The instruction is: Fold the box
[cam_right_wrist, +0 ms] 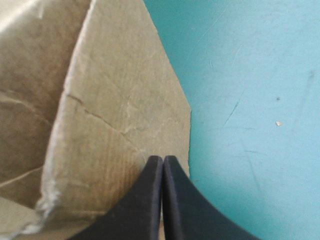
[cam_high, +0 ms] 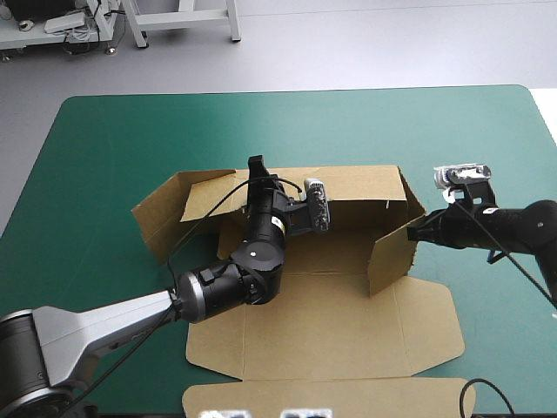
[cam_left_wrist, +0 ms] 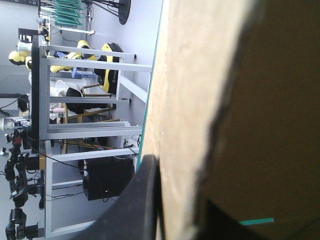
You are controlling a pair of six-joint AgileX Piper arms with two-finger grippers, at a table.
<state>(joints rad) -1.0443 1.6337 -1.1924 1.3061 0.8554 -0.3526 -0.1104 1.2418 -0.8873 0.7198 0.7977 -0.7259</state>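
Observation:
The brown box (cam_high: 331, 322) lies in the middle of the teal-green table, its far wall (cam_high: 357, 185) and right side wall (cam_high: 392, 252) raised and its lid flat toward the near edge. My left gripper (cam_high: 256, 165) reaches over the box floor to the top edge of the far wall. In the left wrist view the board (cam_left_wrist: 190, 100) runs between its two black fingers (cam_left_wrist: 142, 200), so it is shut on the box. My right gripper (cam_high: 412, 232) is shut, its tip touching the outer face of the right side wall (cam_right_wrist: 120, 100); its fingers form one arch (cam_right_wrist: 163, 162).
A loose side flap (cam_high: 161, 218) stands tilted at the box's left end. The lid's tuck flap (cam_high: 331, 396) lies by the near table edge. Bare teal-green cover (cam_high: 487, 139) stretches to the right of and beyond the box.

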